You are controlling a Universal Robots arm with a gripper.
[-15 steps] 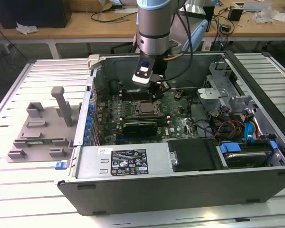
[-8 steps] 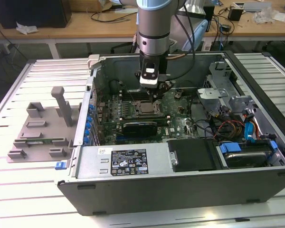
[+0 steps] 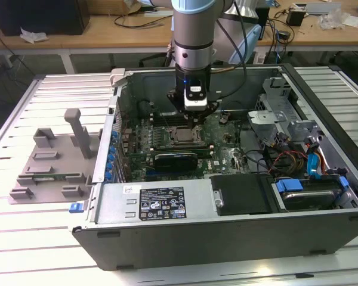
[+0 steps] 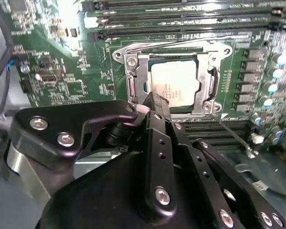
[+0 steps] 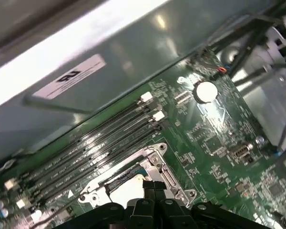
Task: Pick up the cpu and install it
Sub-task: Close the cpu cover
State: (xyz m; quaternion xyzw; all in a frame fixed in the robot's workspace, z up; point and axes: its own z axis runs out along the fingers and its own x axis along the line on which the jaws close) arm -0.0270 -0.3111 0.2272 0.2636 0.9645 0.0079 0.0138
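Silver-grey metal is gleaming at us: the cpu is lying flat inside the socket frame on the motherboard. We are seeing the gripper empty, fingers pinched together, hanging at the chip's edge. We are worrying that an off-centre push there tilts the chip and jams it crooked.

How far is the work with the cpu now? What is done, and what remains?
Done: the cpu lies flat inside the motherboard socket, so picking up and placing look finished. In hand: nothing; the gripper is shut and empty, with its tip near the chip's edge. Left: I cannot tell whether the socket's metal frame is locked down, so the install may not be complete.
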